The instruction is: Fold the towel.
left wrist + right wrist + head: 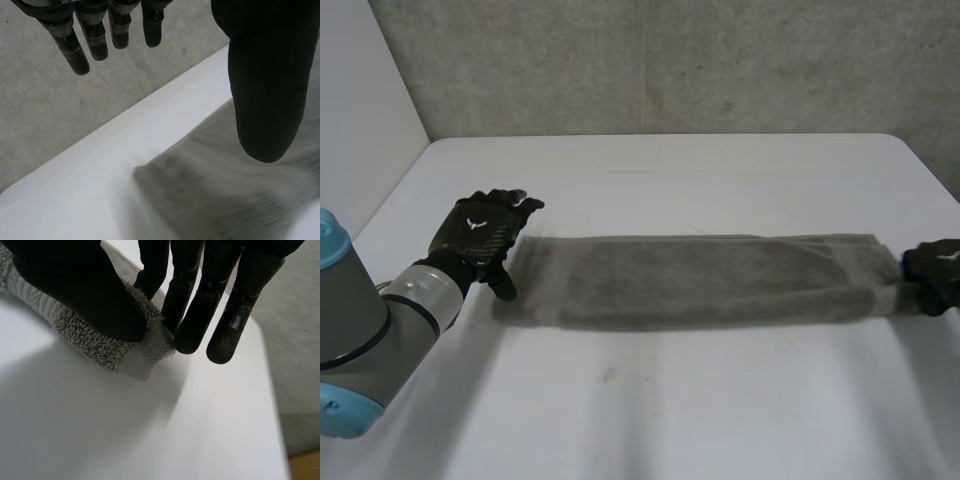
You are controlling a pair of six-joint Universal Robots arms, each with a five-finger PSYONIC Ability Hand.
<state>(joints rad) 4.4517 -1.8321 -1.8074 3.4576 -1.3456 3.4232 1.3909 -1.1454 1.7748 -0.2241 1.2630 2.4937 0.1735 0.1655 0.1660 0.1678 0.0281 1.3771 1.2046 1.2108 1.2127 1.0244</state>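
Pinching towel [700, 280] end: right hand [935, 272] fingers [190, 325] and thumb — left hand [485, 232] fingers [75, 50] spread at other end, white table [720, 410].

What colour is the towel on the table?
The towel is plain grey all over; the head view shows it best.

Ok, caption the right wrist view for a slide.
Right hand pinches one end of the towel on the white table.

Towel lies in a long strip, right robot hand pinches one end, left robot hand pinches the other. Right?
Not quite. The left robot hand is open, fingers straight and clear of the towel, as the left wrist view shows. The rest holds: long strip, right robot hand pinching its end.
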